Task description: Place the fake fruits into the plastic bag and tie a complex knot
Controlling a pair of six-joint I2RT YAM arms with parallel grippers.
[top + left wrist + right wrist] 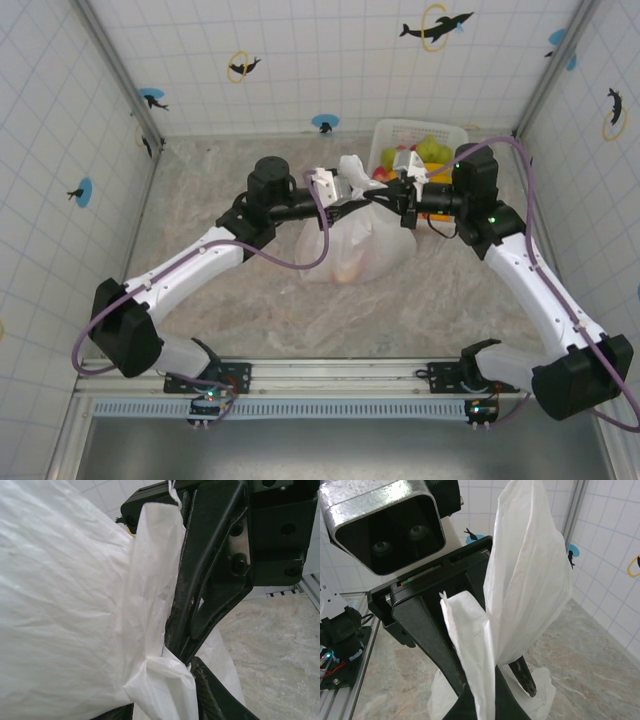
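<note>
The plastic bag (350,245) handle sits pinched in right jaws, between left jaws.

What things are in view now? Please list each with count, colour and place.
bag: one, white, table centre, its top between both grippers.
basket: one, white, far right of table.
fruits: several, green, red, yellow, in basket; exact count unclear.
table: one, beige marbled, under everything.
walls: three, white tiles with dolphin stickers, around table.
left gripper: one, black and white, at bag's top.
right gripper: one, black, shut on bag's top.
</note>
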